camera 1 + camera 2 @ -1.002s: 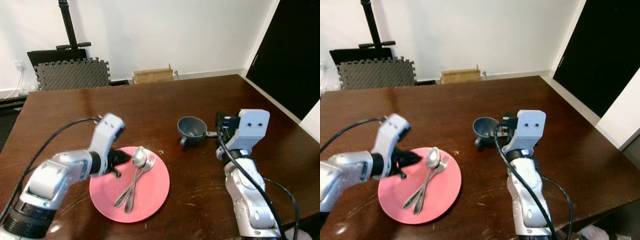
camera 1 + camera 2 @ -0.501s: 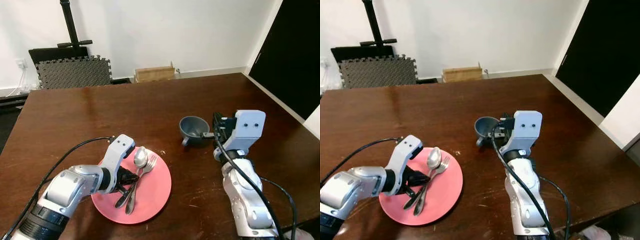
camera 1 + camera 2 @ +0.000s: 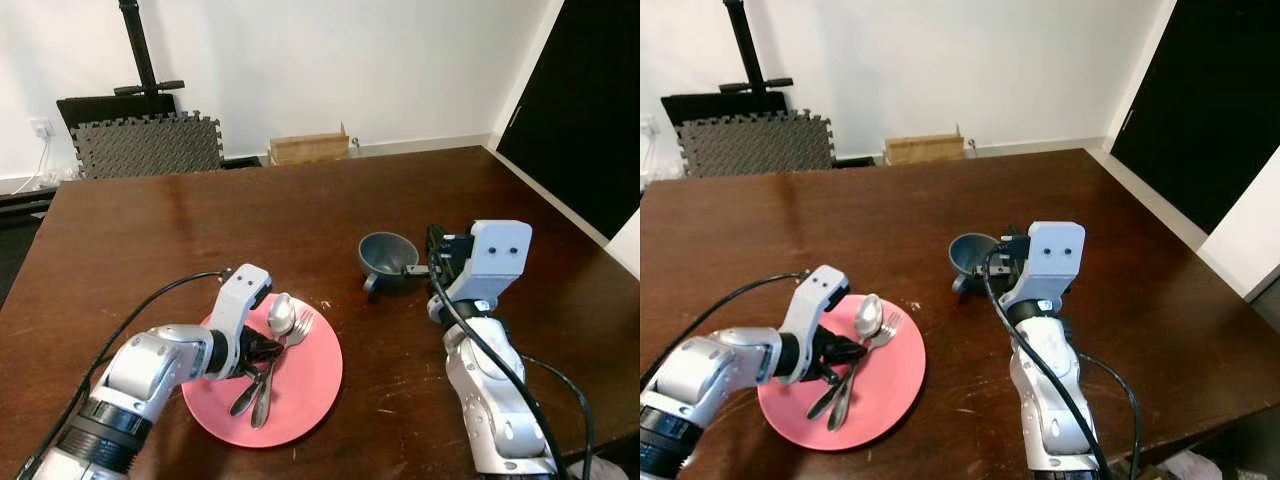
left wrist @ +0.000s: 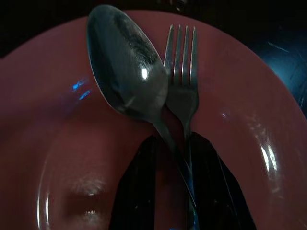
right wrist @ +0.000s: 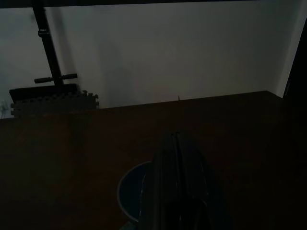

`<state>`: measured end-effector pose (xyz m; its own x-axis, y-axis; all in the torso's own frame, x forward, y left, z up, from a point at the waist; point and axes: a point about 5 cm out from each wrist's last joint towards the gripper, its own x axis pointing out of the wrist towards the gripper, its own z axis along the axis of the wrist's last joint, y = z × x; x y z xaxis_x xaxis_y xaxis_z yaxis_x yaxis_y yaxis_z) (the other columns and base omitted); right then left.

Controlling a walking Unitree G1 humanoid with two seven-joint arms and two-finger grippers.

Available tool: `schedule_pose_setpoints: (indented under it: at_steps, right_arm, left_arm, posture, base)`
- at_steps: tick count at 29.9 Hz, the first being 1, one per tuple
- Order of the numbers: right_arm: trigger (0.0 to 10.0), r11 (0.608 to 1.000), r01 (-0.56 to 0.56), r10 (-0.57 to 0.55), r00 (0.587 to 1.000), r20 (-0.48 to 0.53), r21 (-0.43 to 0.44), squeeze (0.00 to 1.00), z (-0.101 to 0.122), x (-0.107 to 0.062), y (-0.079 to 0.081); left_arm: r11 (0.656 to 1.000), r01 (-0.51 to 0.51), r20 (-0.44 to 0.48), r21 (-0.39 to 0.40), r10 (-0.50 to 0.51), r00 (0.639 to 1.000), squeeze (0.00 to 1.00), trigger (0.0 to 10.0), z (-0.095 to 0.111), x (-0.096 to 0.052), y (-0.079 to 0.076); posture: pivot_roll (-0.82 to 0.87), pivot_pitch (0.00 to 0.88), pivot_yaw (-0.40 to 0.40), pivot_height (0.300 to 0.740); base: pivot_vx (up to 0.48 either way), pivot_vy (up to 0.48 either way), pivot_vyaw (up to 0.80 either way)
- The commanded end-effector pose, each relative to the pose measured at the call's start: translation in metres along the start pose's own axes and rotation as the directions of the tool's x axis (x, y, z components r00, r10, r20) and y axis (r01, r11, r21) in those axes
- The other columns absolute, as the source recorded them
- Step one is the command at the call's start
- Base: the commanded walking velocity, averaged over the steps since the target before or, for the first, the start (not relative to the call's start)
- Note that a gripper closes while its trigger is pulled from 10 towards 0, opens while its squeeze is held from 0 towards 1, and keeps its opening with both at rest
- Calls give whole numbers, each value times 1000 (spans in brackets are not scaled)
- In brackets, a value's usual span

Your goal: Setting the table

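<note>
Fig.: cutlery pickup, table setting. Your left hand (image 4: 172,184) is down on the pink plate (image 3: 310,385), its two black fingers (image 4: 136,191) apart and straddling the handles of the spoon (image 4: 127,67) and fork (image 4: 181,81), which lie side by side, handles crossing, w/ the spoon bowl just beside the fork tines. Fingers not yet closed on either handle. Plate sits on the brown surface (image 3: 150,230) near its front edge. Grey cup (image 3: 386,257) stands well to the plate's right; your right hand (image 5: 180,182) is in the air, higher than it, fingers pressed together, empty, just short of the cup rim.

Step in hand (judged): grasping cutlery to lift it off the plate. Next move calls for closing the fingers squarely across the handles. Both lie in the gap, so you may take both or lose one; lift slowly, then lay them beside the plate.
</note>
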<state>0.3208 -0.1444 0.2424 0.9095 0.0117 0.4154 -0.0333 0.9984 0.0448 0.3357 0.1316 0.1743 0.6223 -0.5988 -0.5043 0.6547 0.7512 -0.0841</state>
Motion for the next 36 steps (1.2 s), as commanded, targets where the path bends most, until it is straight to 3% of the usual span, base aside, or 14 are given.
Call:
schedule_pose_setpoints:
  at_steps: [1,12,13,15,16,18,20,24,28,29,33,34,35,36]
  right_arm:
    - [10000,1000,15,-15,1000,-6,-2,0,-2,-4,-3]
    - [10000,1000,14,-14,1000,-4,-3,0,-3,-4,-3]
    - [10000,1000,13,-13,1000,-1,-4,0,-1,-3,-2]
    - [10000,1000,12,-12,1000,1,-5,0,-1,-3,-2]
    - [10000,1000,11,-11,1000,4,-5,0,0,-3,-2]
    - [10000,1000,9,-9,1000,9,-5,0,2,-3,-3]
    - [10000,1000,-11,11,1000,17,-2,0,5,-3,-2]
    - [10000,999,-40,40,999,23,5,0,8,-2,1]
    - [10000,997,-79,78,997,19,13,0,8,-1,8]
    - [10000,994,-105,104,994,21,16,0,8,-1,13]
    - [10000,996,-87,87,996,36,20,0,11,0,12]
    - [10000,997,-81,80,996,41,20,0,12,0,11]
    - [10000,997,-71,70,996,58,22,0,18,1,10]
    - [10000,997,-71,70,996,58,22,0,18,1,10]
  left_arm:
    - [1000,-9,-46,-7,9,999,0,0,-10,4,1]
    - [999,-18,-57,-28,16,998,0,0,-12,5,3]
    - [996,0,26,-92,3,1000,0,0,1,-1,5]
    - [992,15,79,-128,-5,997,0,0,9,-5,6]
    - [986,25,126,-162,-4,992,0,10000,17,-11,10]
    - [976,28,201,-214,16,979,0,10000,30,-24,18]
    - [970,50,315,-239,28,949,0,10000,50,-52,26]
    - [980,72,356,-184,-1,935,0,10000,56,-73,21]
    - [991,40,304,-129,1,953,0,10000,41,-72,11]
    - [987,31,329,-156,23,944,0,10000,35,-69,3]
    - [998,-41,423,-50,58,904,0,10000,43,-72,-10]
    - [998,-59,456,-21,62,888,0,10000,46,-75,-13]
    - [998,-62,534,-28,67,843,0,10000,54,-80,-19]
    - [998,-62,534,-28,67,843,0,10000,54,-80,-19]
  posture:
    - [63,141,51,740]
    - [63,133,50,740]
    - [60,132,51,740]
    - [60,132,51,740]
    - [54,128,52,740]
    - [52,126,51,740]
    - [52,123,47,740]
    - [68,116,33,740]
    - [76,112,25,740]
    - [81,109,18,740]
    - [84,111,9,740]
    - [84,111,8,740]
    - [80,112,5,740]
    - [80,112,5,740]
  base:
    - [0,0,0]
    - [0,0,0]
    - [0,0,0]
    - [0,0,0]
    - [0,0,0]
    - [0,0,0]
    - [0,0,0]
    - [0,0,0]
    - [0,0,0]
    - [0,0,0]
    - [0,0,0]
    - [0,0,0]
    - [0,0,0]
    - [0,0,0]
